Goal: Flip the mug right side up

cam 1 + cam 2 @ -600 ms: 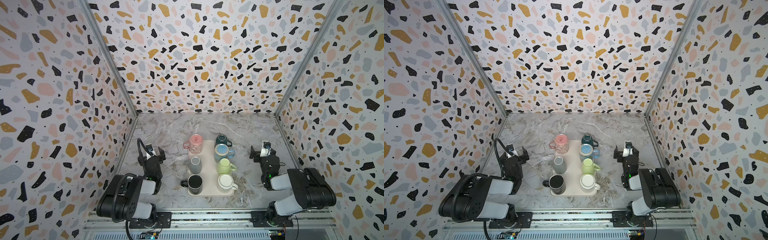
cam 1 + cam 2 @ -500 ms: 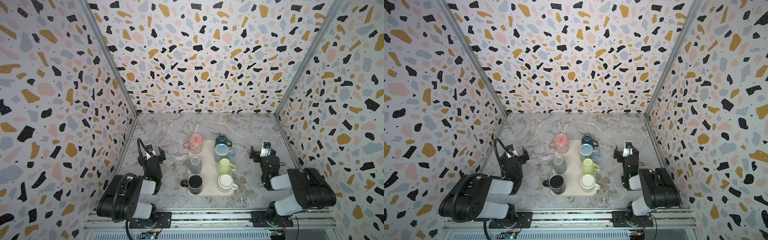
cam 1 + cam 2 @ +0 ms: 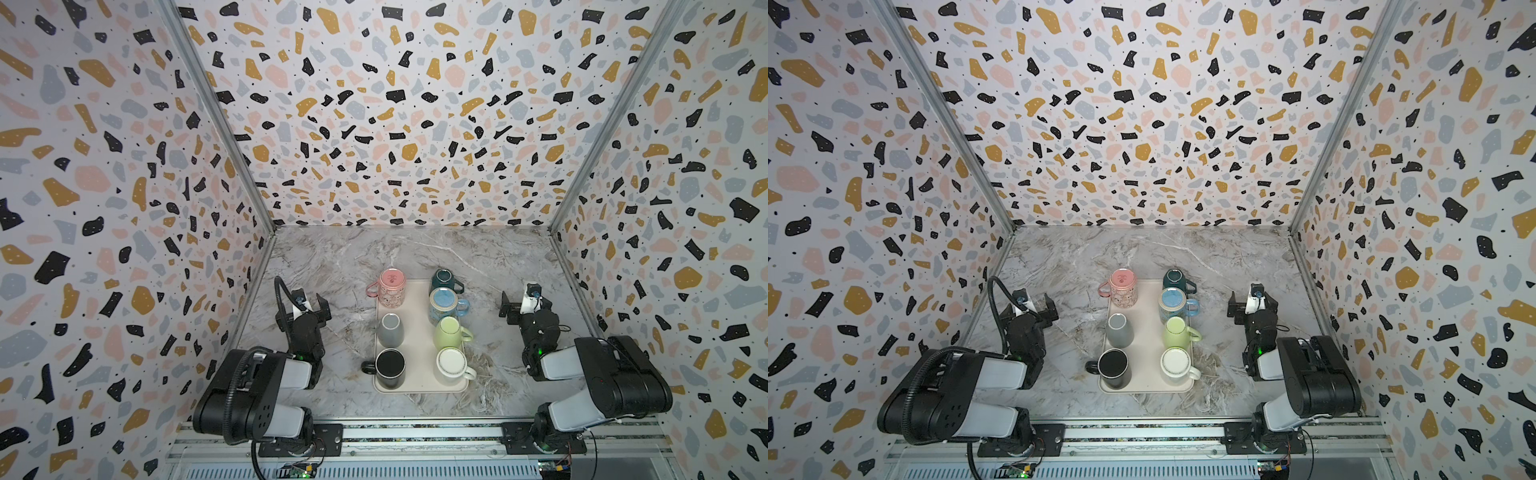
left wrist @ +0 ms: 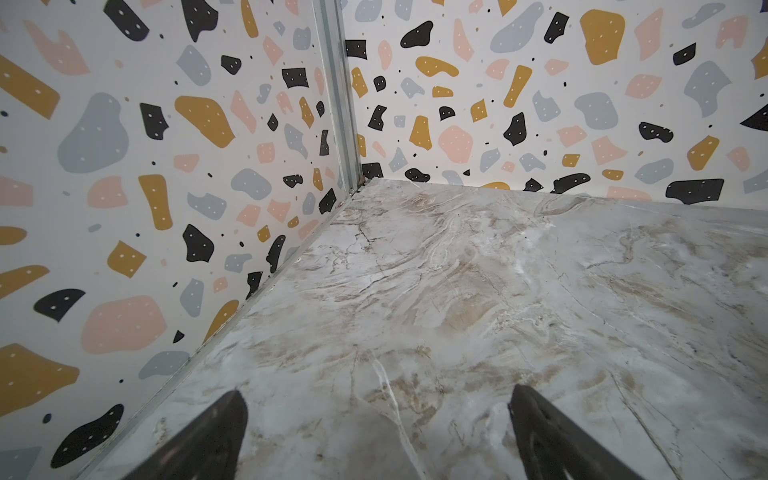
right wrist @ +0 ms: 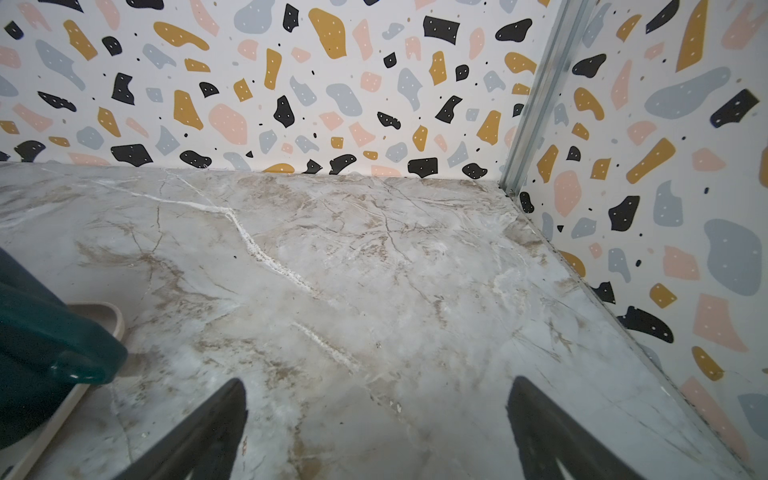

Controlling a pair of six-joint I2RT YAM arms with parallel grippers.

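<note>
A cream tray (image 3: 417,365) (image 3: 1144,368) in the middle of the marble table carries several mugs. The grey mug (image 3: 390,330) (image 3: 1119,330) shows a closed pale top and no handle, so it looks upside down. The pink mug (image 3: 392,287) at the tray's far left corner also shows a flat top. My left gripper (image 3: 308,303) (image 4: 376,399) rests open left of the tray, nothing between its fingers. My right gripper (image 3: 521,301) (image 5: 374,384) rests open right of the tray, also empty. The dark teal mug (image 5: 41,332) and the tray rim (image 5: 113,320) show at the edge of the right wrist view.
Blue (image 3: 444,303), light green (image 3: 449,332), white (image 3: 451,365) and dark teal (image 3: 443,279) mugs stand upside down on the tray, the black mug mouth up. Patterned walls close in the table on three sides. Both arm bases sit on the front rail (image 3: 415,434).
</note>
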